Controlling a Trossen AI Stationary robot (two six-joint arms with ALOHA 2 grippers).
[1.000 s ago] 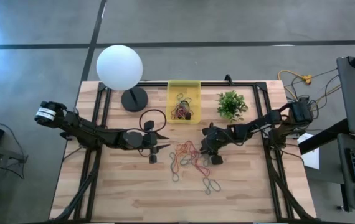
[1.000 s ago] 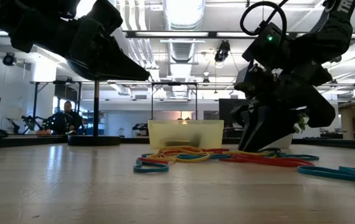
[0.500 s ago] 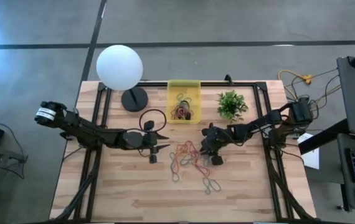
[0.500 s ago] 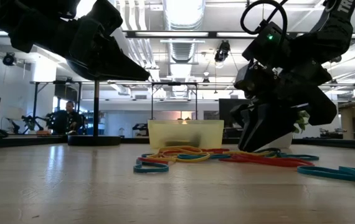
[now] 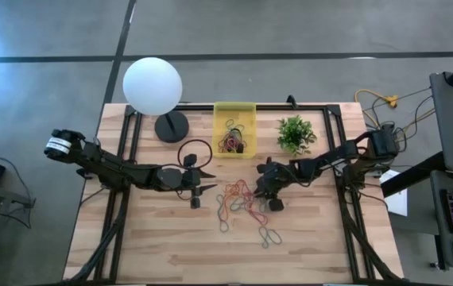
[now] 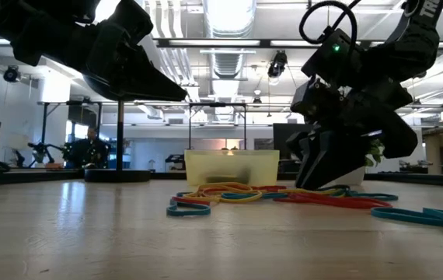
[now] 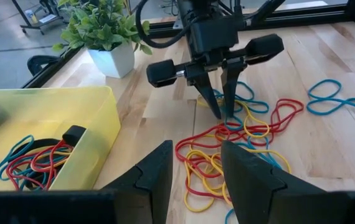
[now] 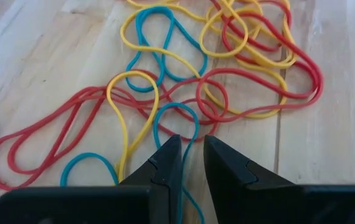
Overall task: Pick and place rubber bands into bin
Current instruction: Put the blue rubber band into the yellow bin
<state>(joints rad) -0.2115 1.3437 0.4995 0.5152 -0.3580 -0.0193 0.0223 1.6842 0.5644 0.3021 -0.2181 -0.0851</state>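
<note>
A tangle of red, yellow and blue rubber bands [image 5: 238, 202] lies flat on the wooden table, also seen in the left wrist view [image 7: 240, 143] and the right wrist view [image 8: 227, 62]. The yellow bin [image 5: 234, 127] stands at the far edge with several bands inside. My right gripper [image 5: 272, 200] points down into the pile's right side [image 7: 225, 113], slightly open around a blue band. My left gripper [image 5: 204, 189] is open and hangs above the table left of the pile [image 7: 196, 180]. My right gripper has one strand of a blue rubber band [image 8: 191, 140] between its two fingers [image 8: 165, 165]. The fingers come from above, pointing down [image 7: 218, 99]. The band's loop [image 8: 176, 118] lies slack on the table among the red and yellow bands.
A white globe lamp [image 5: 152, 86] on a black base stands far left of the bin, and a small green plant [image 5: 296, 133] in a white pot right of it. A blue band [image 5: 270, 236] lies apart, nearer the table's near edge. Bare wood lies on the near side.
</note>
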